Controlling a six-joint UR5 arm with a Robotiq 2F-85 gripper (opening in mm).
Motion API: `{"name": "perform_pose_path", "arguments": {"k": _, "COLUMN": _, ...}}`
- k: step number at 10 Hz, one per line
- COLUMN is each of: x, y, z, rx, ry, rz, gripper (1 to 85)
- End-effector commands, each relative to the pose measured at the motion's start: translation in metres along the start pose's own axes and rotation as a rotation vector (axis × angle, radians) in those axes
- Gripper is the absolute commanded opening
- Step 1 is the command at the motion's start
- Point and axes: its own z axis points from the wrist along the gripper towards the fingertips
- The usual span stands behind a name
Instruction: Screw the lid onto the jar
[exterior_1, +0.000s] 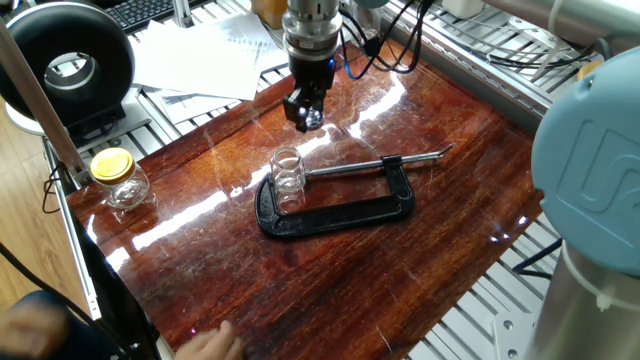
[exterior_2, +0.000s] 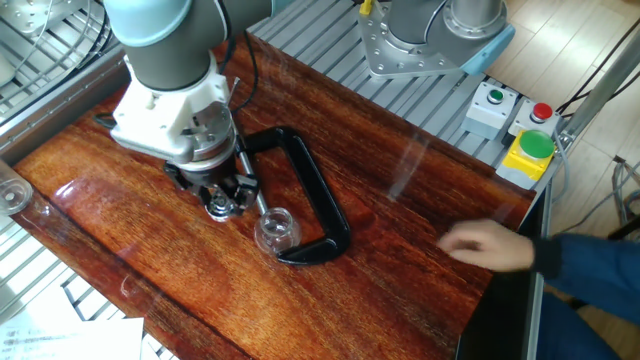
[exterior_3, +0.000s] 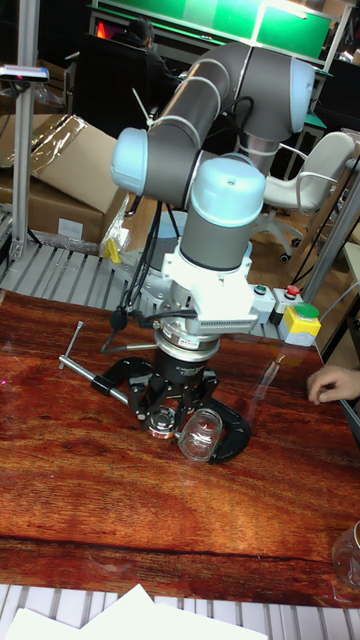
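The jar (exterior_1: 287, 168) is small, clear and open-mouthed, and stands upright in the jaw of a black C-clamp (exterior_1: 340, 212); I also see the jar (exterior_2: 274, 230) (exterior_3: 203, 434) in the other two views. My gripper (exterior_1: 309, 114) hangs some way above the wood, a short way behind the jar and not over it. It is shut on the lid (exterior_2: 218, 208), a small round shiny cap held between the fingertips. In the tall fixed view the lid (exterior_3: 160, 428) sits in my gripper (exterior_3: 163, 420) just left of the jar, at about its height.
A rounder glass jar with a yellow lid (exterior_1: 118, 177) stands at the table's left corner. The clamp's screw rod (exterior_1: 400, 160) sticks out to the right. A person's hand (exterior_2: 488, 244) rests at the table edge near the button box (exterior_2: 530, 148). Papers (exterior_1: 200, 55) lie behind the table.
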Motion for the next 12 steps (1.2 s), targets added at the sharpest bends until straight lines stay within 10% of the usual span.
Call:
{"name": "perform_pose_path", "arguments": {"k": 1, "x": 0.007, "y": 0.025, "z": -0.013, "rx": -0.009, "ry": 0.017, "rz": 0.028, "gripper": 1.3}}
{"name": "perform_pose_path", "arguments": {"k": 5, "x": 0.010, "y": 0.124, "z": -0.039, "rx": -0.002, "ry": 0.015, "rz": 0.163, "gripper": 1.3}}
{"name": "perform_pose_path", "arguments": {"k": 8, "x": 0.004, "y": 0.100, "z": -0.002, "rx": -0.005, "ry": -0.016, "rz": 0.088, "gripper": 1.3}}
{"name": "perform_pose_path", "arguments": {"k": 12, "x": 0.003, "y": 0.089, "z": 0.006, "rx": 0.023, "ry": -0.010, "rz": 0.055, "gripper": 1.3}}
